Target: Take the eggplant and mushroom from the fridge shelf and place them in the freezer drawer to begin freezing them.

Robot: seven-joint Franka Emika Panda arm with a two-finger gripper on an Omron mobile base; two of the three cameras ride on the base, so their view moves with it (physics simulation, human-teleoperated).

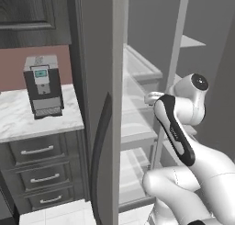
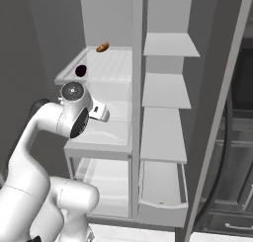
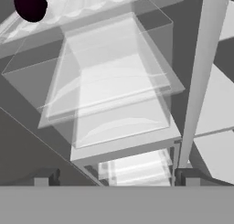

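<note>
Clearly nothing is gripped yet: the pincer (image 3: 114, 177) stands released and wide, its two dark tips apart at the bottom of the hand view with only fridge interior between them.

The eggplant (image 2: 80, 70), a dark purple-black lump, lies near the front left of the upper fridge shelf (image 2: 116, 63); in the hand view it sits at the top left corner (image 3: 30, 4). The mushroom (image 2: 103, 47), a small tan lump, rests farther back on the same shelf, well apart from the eggplant. The hand hangs below that shelf, level with the clear bins.

To do this step well, I judge the arm should rise and move toward the shelf's front left, bringing the eggplant between the tips before clenching. The open space above leaves ample headroom, so a drop from above seems workable. The eggplant looks rounded and may roll if nudged by one tip first, so both tips should meet it together.

Containers: the clear bins (image 3: 109, 95) below the shelf look empty, as far as their glassy walls allow. The freezer drawer (image 2: 160, 196), light grey at the bottom right of the fridge, appears pulled out; I see nothing in it, though its inside is mostly hidden.
</note>
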